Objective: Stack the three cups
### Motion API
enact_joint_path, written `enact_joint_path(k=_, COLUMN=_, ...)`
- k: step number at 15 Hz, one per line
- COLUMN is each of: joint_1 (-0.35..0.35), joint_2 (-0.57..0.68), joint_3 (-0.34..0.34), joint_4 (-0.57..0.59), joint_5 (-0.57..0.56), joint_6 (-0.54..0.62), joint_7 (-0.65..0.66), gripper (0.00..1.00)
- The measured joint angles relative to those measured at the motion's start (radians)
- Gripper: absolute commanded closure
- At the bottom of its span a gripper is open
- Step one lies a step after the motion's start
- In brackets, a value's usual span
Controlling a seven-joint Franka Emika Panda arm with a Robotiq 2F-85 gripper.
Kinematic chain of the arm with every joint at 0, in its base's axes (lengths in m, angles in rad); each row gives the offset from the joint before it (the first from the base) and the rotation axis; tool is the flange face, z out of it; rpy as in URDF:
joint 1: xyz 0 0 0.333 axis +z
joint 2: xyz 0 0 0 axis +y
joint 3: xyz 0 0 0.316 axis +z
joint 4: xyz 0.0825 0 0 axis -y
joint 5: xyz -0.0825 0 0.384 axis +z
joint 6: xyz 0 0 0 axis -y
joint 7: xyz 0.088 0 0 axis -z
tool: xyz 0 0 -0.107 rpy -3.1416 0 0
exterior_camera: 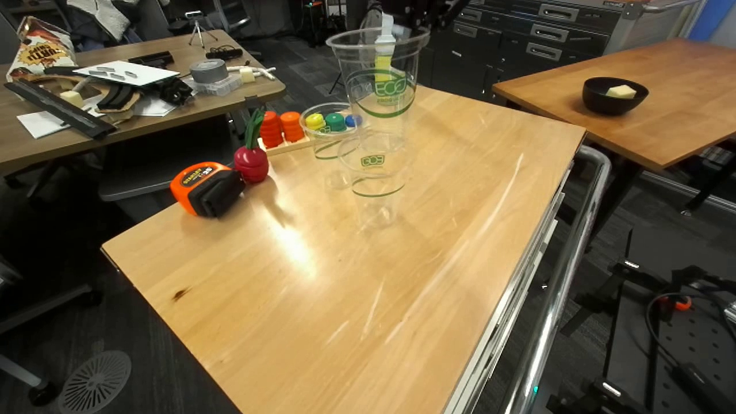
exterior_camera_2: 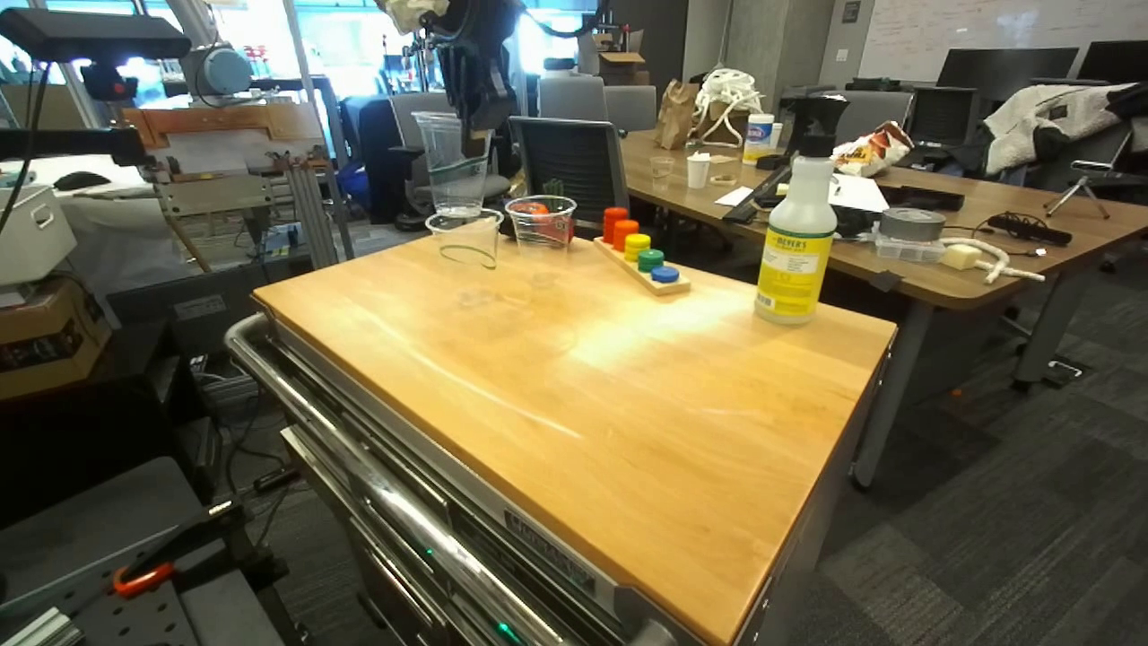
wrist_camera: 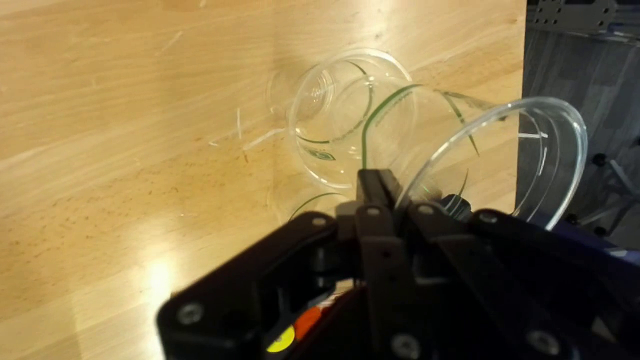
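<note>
Right now, the gripper (wrist_camera: 381, 184) pinches the side of a clear plastic cup (exterior_camera: 376, 86) with green ECO print, up by its rim. In both exterior views it sits at twelve o'clock from the lower cup (exterior_camera: 376, 179), its bottom near that cup's mouth; I can't tell if it dips inside. The third cup (exterior_camera_2: 541, 226) is on the table (exterior_camera_2: 574, 404), between two and three o'clock from the lower cup in an exterior view. The cups look light, thin and slippery, so they could bend; a soft pinch near the stiffer rim should work best.
</note>
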Motion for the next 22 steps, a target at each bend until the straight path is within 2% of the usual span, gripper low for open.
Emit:
enact_joint_path(k=4, joint_1=0.001, joint_2=0.041, joint_3=0.001, joint_4=-0.024, joint_5=0.000, joint_6=0.056, joint_7=-0.026, gripper=0.99)
enact_joint_path(k=5, joint_1=0.001, joint_2=0.051, joint_3=0.001, joint_4=-0.026, joint_5=0.000, joint_6=0.063, joint_7=-0.031, gripper=0.71)
enact_joint_path(k=6, joint_1=0.001, joint_2=0.061, joint_3=0.001, joint_4=-0.026, joint_5=0.000, joint_6=0.066, joint_7=-0.035, gripper=0.71)
enact_joint_path(k=7, joint_1=0.001, joint_2=0.068, joint_3=0.001, joint_4=-0.026, joint_5=0.000, joint_6=0.069, joint_7=-0.040, gripper=0.66)
enact_joint_path(k=15, joint_1=0.001, joint_2=0.073, joint_3=0.001, joint_4=-0.027, joint_5=-0.036, joint_6=0.084, joint_7=-0.052, gripper=0.04)
enact_joint_path(k=17, joint_1=0.001, joint_2=0.071, joint_3=0.001, joint_4=-0.029, joint_5=-0.094, joint_6=0.084, joint_7=-0.043, gripper=0.00)
enact_joint_path(k=22, joint_1=0.002, joint_2=0.072, joint_3=0.017, joint_4=-0.054, joint_5=-0.246, joint_6=0.083, joint_7=-0.004, gripper=0.00)
